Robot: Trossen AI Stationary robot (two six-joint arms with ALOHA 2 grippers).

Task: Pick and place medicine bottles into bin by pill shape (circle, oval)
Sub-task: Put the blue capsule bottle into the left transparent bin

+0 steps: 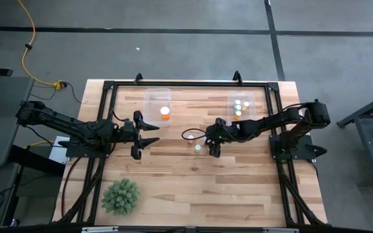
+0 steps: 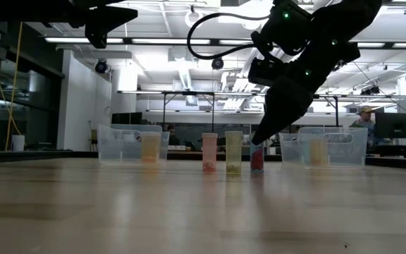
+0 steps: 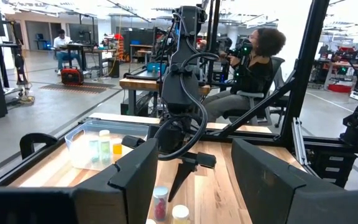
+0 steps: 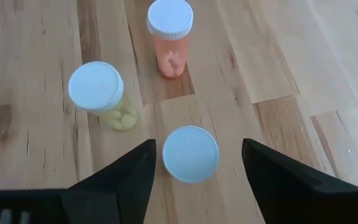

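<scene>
Three small white-capped medicine bottles stand upright on the wooden table near its middle. They are an orange one (image 4: 169,37), a pale greenish one (image 4: 104,99) and a third, reddish in the low view (image 2: 257,159), of which the right wrist view shows only the cap (image 4: 190,154). My right gripper (image 4: 199,142) slants down over that third bottle, open, with one finger on each side of the cap and a gap showing on both sides. My left gripper (image 1: 144,134) hangs open and level above the table's left part, holding nothing.
A clear bin (image 1: 157,98) at the far left holds one orange bottle (image 1: 165,113). A second clear bin (image 1: 245,103) at the far right holds several bottles. A green spiky plant (image 1: 120,196) sits near the front left. A person sits beyond the table.
</scene>
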